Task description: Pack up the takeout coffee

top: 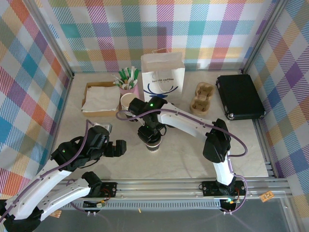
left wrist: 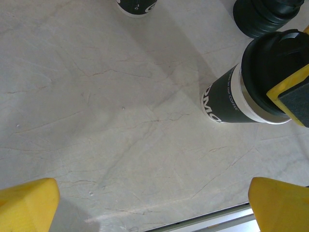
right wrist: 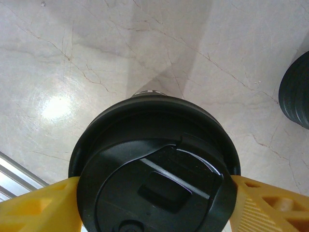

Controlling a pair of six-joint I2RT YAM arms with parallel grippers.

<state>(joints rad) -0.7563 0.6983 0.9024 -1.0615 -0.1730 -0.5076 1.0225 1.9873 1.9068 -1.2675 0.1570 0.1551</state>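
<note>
The takeout coffee (top: 153, 143) stands upright on the marble table in front of the arms, a dark navy cup with a pale band under a round black lid (right wrist: 154, 169). My right gripper (top: 150, 134) comes down over it, and its yellow fingers (right wrist: 34, 208) press against both sides of the lid rim. The left wrist view shows the same cup (left wrist: 231, 96) with one padded right finger (left wrist: 292, 96) against the lid. My left gripper (left wrist: 152, 208) is open over bare table, left of the cup, with nothing between its fingers.
A white paper bag (top: 162, 77) with a blue logo stands upright behind the cup. A stack of black lids (left wrist: 263, 17) sits just beyond it. Spare cups (top: 128, 101), a napkin box (top: 101, 98), a pink holder of sticks (top: 128, 79), a cardboard carrier (top: 203, 98) and a black case (top: 240, 96) line the back.
</note>
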